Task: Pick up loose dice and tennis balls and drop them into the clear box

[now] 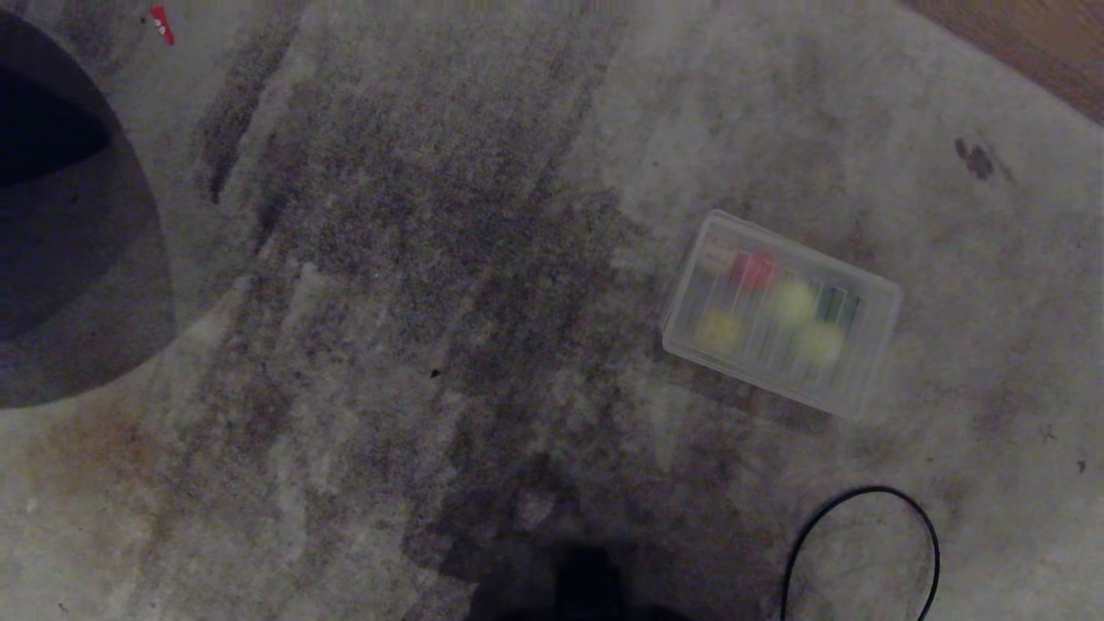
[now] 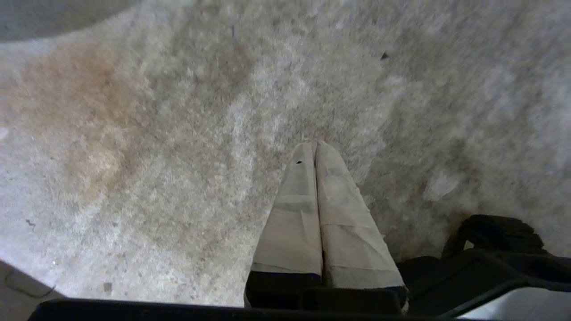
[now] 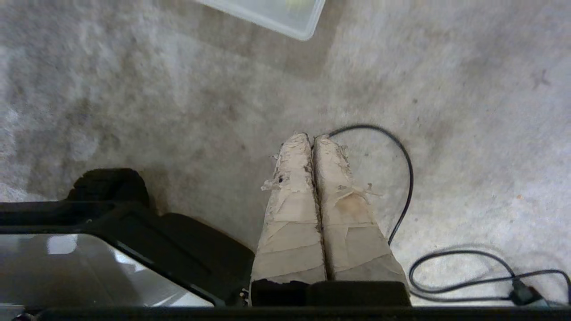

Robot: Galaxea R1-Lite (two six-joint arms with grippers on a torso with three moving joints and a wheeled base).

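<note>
The clear box point(image 1: 752, 374) lies on the grey carpet at the right of the head view. Blurred shapes show through it: a red die point(image 1: 753, 270), a yellow die point(image 1: 720, 331) and two yellow-green tennis balls point(image 1: 792, 300) point(image 1: 819, 343). One corner of the box point(image 3: 294, 22) shows in the right wrist view, far ahead of the fingertips. My right gripper point(image 3: 311, 137) hangs over bare carpet, shut and holding nothing. My left gripper point(image 2: 315, 143) is also shut and empty over the carpet. Neither gripper appears in the head view.
A dark grey rounded object point(image 1: 78, 259) fills the left edge. A black cable point(image 1: 862, 552) loops on the carpet at the near right, close beside the right fingertips point(image 3: 403, 178). Wood floor point(image 1: 1035, 43) shows at the far right corner. My dark base point(image 3: 111, 214) sits near both grippers.
</note>
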